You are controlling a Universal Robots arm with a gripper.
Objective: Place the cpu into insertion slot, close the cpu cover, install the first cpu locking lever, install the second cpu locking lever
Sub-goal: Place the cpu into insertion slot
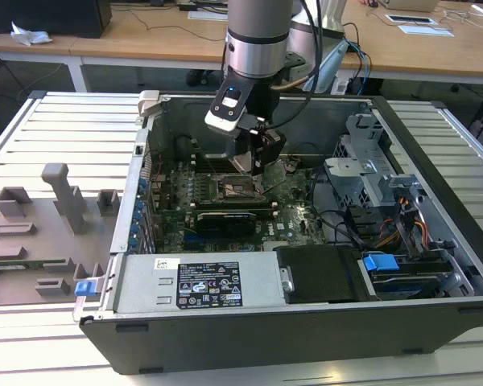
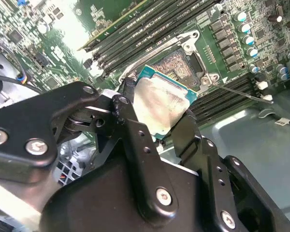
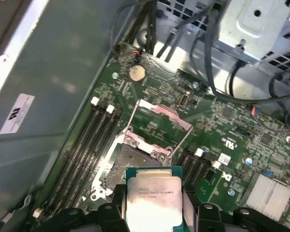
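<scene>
Inside the open computer case (image 1: 306, 330), exterior view: the gripper (image 1: 253, 157) hangs just above the insertion slot (image 1: 235, 190), with the drive cage (image 1: 362, 173) toward the exterior view's right. Second wrist view: the fingers (image 2: 133, 125) pinch the cpu (image 2: 159, 104) by opposite edges, clear of the slot. First wrist view: the cpu cover (image 3: 164, 113) stands raised beyond the slot. Good seating likely demands a level chip, matched corners, no sliding.
</scene>
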